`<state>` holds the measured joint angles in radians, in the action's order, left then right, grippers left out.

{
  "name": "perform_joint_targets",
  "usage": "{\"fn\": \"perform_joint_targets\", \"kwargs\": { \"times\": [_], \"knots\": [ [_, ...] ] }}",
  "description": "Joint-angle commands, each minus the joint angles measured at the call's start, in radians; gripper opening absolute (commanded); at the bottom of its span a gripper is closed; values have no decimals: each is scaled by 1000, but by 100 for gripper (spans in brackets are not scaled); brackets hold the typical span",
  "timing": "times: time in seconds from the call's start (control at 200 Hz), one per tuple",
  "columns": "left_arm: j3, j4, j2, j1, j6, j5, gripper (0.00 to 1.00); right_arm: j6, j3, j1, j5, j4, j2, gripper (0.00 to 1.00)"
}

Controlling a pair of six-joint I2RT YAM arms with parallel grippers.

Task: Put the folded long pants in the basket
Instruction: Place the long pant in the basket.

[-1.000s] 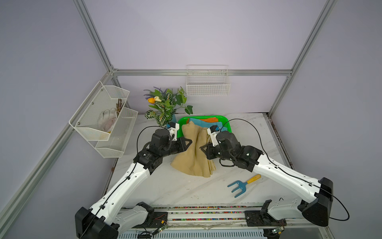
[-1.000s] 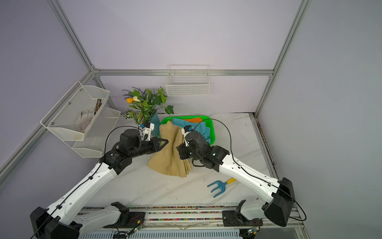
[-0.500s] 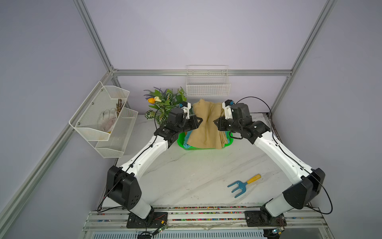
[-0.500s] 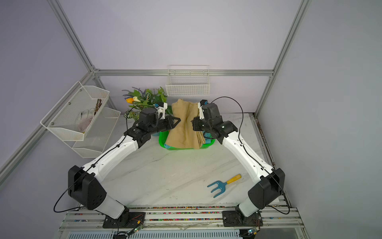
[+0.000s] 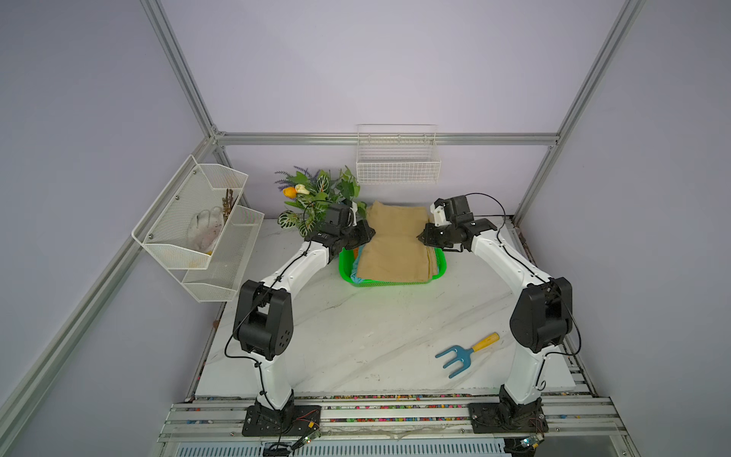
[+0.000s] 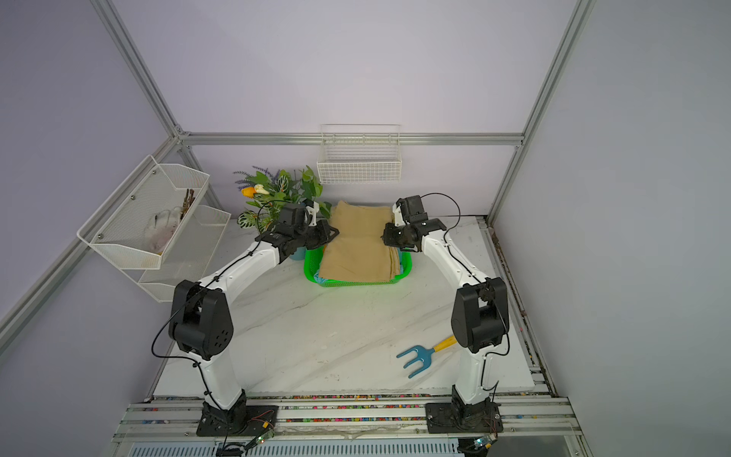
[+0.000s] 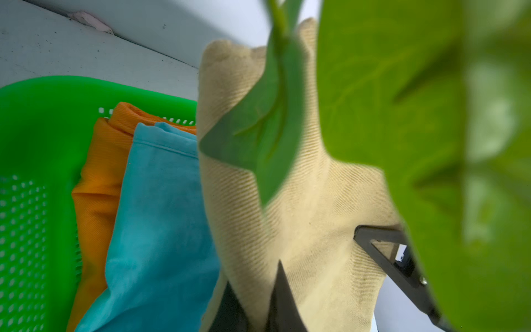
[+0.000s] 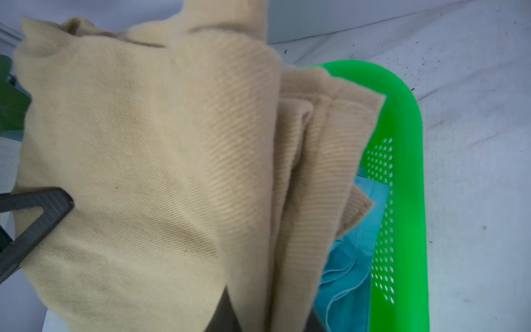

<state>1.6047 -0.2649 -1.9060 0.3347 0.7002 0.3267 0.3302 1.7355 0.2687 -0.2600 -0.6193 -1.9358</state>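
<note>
You are holding the tan pants (image 5: 395, 247) over the basket (image 5: 389, 282).
Left gripper (image 5: 366, 236) and right gripper (image 5: 421, 237) are clamping its 2 side edges; plant leaves (image 7: 402, 115), seemingly brushing it, could be snagging cloth.

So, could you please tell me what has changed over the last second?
Both arms carried the tan pants from in front of the green basket back over it, where they now hold them. The left gripper and right gripper stayed shut on the pants' side edges. The orange pants and light blue pants stayed in the basket; the blue hand fork did not move.
</note>
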Motion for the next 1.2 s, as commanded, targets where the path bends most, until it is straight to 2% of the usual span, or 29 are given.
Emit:
{"fn": "perform_joint_targets", "kwargs": {
  "times": [0.0,0.33,0.45,0.48,0.5,0.605,0.625,0.635,0.69,0.73,0.74,0.815,0.925,1.02,1.11,1.195],
  "knots": [
    [47,-14,-35,-14,-47,-11,2,-6,27,-20,-17,52,-59,0],
    [37,-103,-108,-15,-172,-126,6,20,-10,-22,37,103,-159,0],
    [69,-148,-144,-14,-195,-123,13,17,-30,-21,49,104,-157,0],
    [76,-154,-146,-14,-197,-117,21,12,-30,-22,49,104,-150,0],
    [81,-158,-147,-15,-198,-112,29,9,-30,-21,51,105,-143,3],
    [103,-174,-122,-14,-212,-108,82,-13,-31,-22,65,122,-91,35],
    [105,-174,-112,-14,-215,-111,97,-17,-29,-22,69,126,-77,42],
    [106,-174,-107,-14,-217,-113,99,-18,-29,-23,69,128,-71,45],
    [114,-175,-77,-12,-231,-119,100,-27,-23,-25,79,138,-30,59],
    [118,-177,-53,-13,-240,-122,100,-30,-21,-26,94,147,-1,64],
    [118,-177,-48,-13,-242,-122,100,-31,-22,-26,100,150,6,69],
    [113,-177,3,-12,-269,-117,100,-40,-24,-31,152,164,62,77],
    [61,-180,104,-12,-336,-105,100,-67,-51,-43,254,170,141,79],
    [-54,-173,214,-12,-401,-111,100,-81,-119,-60,394,180,212,80],
    [-235,-114,339,-12,-449,-142,100,-106,-277,-82,528,276,302,80],
    [-449,23,471,-15,-482,-203,100,-144,-508,-103,611,472,416,80]
  ]
}}
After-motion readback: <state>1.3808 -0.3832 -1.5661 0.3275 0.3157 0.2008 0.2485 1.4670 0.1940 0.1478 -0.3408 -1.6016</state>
